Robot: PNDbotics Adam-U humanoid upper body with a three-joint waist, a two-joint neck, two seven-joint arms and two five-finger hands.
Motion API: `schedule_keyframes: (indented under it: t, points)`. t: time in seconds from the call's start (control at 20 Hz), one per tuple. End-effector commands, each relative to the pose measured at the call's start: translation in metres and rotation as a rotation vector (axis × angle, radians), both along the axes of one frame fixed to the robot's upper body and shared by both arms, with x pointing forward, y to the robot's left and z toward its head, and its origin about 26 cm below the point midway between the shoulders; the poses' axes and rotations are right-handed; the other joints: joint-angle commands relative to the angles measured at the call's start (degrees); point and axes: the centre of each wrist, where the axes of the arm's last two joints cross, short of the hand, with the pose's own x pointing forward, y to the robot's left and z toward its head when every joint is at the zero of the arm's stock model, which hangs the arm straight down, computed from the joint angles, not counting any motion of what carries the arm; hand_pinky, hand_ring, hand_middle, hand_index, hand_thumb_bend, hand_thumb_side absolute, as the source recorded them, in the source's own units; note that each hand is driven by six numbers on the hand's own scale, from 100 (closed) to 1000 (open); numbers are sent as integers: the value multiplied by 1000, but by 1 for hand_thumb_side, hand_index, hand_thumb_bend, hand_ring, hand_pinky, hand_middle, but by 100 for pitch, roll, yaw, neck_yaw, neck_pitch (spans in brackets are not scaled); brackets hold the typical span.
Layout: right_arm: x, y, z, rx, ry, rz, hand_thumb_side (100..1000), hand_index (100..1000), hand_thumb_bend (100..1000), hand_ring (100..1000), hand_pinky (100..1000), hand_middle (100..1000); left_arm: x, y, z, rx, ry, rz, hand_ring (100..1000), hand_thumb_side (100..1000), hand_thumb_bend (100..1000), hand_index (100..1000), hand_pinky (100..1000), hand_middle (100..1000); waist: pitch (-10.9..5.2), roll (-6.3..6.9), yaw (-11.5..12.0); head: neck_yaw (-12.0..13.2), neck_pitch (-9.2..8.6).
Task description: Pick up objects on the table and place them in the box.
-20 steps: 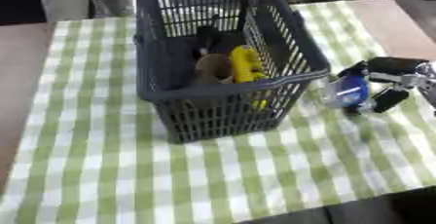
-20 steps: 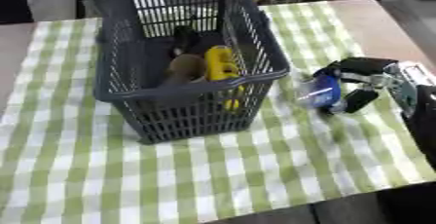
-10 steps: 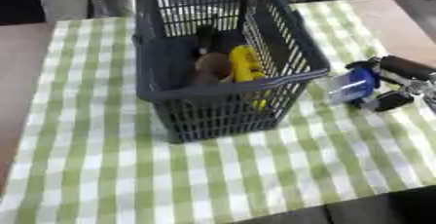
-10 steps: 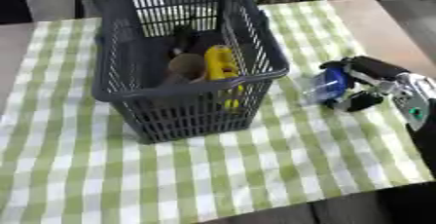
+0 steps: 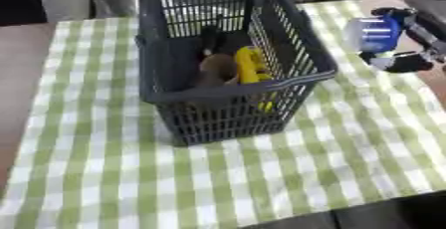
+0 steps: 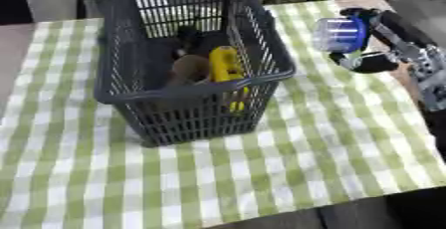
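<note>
Your right hand (image 6: 376,44) holds the blue container (image 6: 335,34) in the air, just right of the basket (image 6: 187,93).

Your fingers and thumb curl around the round blue container, its pale end facing the basket's right wall, clear of the green checked cloth (image 6: 331,138) below. The dark grey wire basket stands near the middle of that cloth and already holds a yellow object (image 6: 225,66), a brown rounded object (image 6: 187,68) to its left and a dark object (image 6: 191,39) behind them. Your left hand shows in neither view.
</note>
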Motion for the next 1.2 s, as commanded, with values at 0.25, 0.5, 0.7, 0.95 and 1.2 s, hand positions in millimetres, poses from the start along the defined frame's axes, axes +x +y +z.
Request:
schedule_keyframes:
  t: [0.25, 0.5, 0.7, 0.95, 1.2]
  points:
    - [16, 33, 81, -34, -171, 107, 126, 528, 206, 417, 420, 328, -1, 4, 7, 20, -16, -1, 692, 683, 503, 767, 474, 660, -221, -60, 29, -23, 28]
    - [35, 85, 111, -114, -221, 272, 117, 540, 232, 430, 437, 343, -2, 3, 5, 24, -9, -7, 693, 683, 504, 766, 474, 660, -275, -78, 72, -47, 28]
    - [45, 127, 122, -167, -250, 390, 107, 550, 256, 443, 454, 359, -1, 2, 4, 24, -5, -13, 693, 682, 503, 766, 474, 660, -304, -70, 133, -97, 28]
    - [52, 182, 133, -258, -313, 535, 100, 571, 308, 466, 498, 390, -1, 1, 2, 25, 1, -21, 694, 682, 502, 765, 474, 659, -326, -57, 217, -169, 28]
    - [47, 221, 135, -384, -387, 668, 125, 593, 349, 495, 546, 424, -1, -1, 3, 25, 0, -28, 694, 683, 503, 765, 473, 659, -324, -59, 249, -201, 28]
